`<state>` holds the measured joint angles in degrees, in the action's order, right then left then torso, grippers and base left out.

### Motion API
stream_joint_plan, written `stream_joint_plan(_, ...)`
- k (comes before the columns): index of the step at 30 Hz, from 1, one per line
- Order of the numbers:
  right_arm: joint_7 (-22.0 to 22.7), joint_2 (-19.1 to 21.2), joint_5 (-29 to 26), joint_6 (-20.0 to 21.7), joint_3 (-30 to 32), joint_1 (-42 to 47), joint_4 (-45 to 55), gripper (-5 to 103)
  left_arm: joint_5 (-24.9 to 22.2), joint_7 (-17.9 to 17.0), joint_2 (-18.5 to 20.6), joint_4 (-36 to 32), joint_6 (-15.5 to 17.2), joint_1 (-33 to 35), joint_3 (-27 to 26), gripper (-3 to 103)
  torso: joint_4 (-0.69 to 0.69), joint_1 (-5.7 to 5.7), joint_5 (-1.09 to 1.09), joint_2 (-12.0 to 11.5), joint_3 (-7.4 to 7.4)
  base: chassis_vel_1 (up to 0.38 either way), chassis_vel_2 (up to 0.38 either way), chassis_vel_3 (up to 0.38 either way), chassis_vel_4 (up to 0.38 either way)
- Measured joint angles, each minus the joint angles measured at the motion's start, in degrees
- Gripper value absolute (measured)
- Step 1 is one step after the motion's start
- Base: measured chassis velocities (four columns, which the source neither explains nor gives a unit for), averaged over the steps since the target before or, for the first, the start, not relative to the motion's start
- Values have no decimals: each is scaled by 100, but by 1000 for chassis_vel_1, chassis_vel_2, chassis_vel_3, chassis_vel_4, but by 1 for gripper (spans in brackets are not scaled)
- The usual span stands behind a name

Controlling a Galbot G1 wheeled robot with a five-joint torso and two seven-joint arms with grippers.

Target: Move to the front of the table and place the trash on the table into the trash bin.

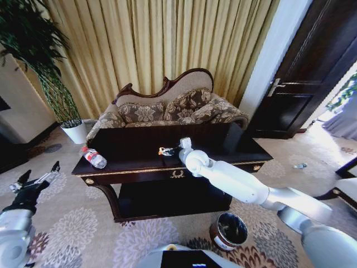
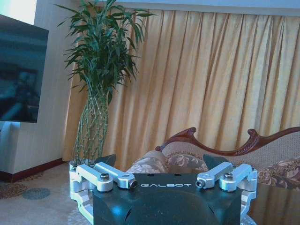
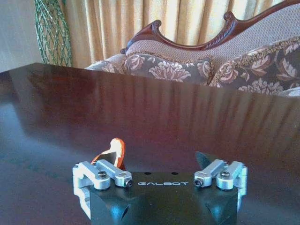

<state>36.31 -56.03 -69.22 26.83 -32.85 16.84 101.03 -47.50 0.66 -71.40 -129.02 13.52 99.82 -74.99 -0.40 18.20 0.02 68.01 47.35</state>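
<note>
Right pincer spread, its left fingertip at an orange scrap on the table

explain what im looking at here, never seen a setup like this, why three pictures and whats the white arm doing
It is a wheeled robot with two arms, and each picture comes from one of its cameras. The head view looks down on a dark table in front of a sofa. The other two are cameras on its wrists. The right gripper reaches over the tabletop, fingers open, the left fingertip at a small orange scrap, not yet gripping it. The left gripper waits open, off to the side above the carpet. A plastic bottle lies near the table's left end. The trash bin stands on the floor before the table.
</note>
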Motion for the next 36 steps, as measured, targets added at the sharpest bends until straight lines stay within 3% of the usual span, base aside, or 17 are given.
stream_joint_plan(10,35,53,76,-8,42,121,14,69,1,-24,32,-4,-40,-23,87,100,1,-1,0,0,0,0,0,0,0)
stream_joint_plan(12,35,79,77,-12,49,124,23,69,0,-25,33,-3,-51,-19,83,100,0,0,0,0,0,0,0,0,0)
stream_joint_plan(14,35,137,77,-31,64,132,57,52,-4,-26,36,17,-71,-3,69,100,1,-1,0,0,0,0,0,0,0)
stream_joint_plan(16,37,152,76,-34,69,135,73,52,-4,-27,38,21,-77,1,65,100,1,-1,0,0,0,0,0,0,0)
stream_joint_plan(26,123,246,-19,-61,216,183,275,9,1,-23,55,-30,-81,-10,126,100,1,0,0,0,0,0,0,0,0)
stream_joint_plan(28,122,265,-54,-61,252,195,300,9,2,-22,55,-33,-81,-7,130,100,1,0,0,0,0,0,0,0,0)
stream_joint_plan(29,92,296,-150,-59,316,216,355,2,4,-21,54,-34,-80,-1,131,100,1,0,0,0,0,0,0,0,0)
stream_joint_plan(31,65,315,-216,-56,346,222,394,2,5,-20,55,-34,-80,2,130,100,1,-1,0,0,0,0,0,0,0)
stream_joint_plan(33,-2,350,-361,-49,387,230,486,13,7,-19,64,-34,-81,1,130,100,1,-1,0,0,0,0,0,0,0)
stream_joint_plan(34,-2,350,-361,-49,387,230,486,13,7,-19,64,-34,-81,1,130,100,1,-1,0,0,0,0,0,0,0)
stream_joint_plan(35,-19,347,-421,-46,390,230,514,18,9,-19,72,-34,-81,-6,136,100,1,-1,0,0,0,0,0,0,0)
stream_joint_plan(36,10,256,-567,-34,384,236,549,34,17,-20,74,-40,-81,-20,172,100,1,0,0,0,0,0,0,0,0)
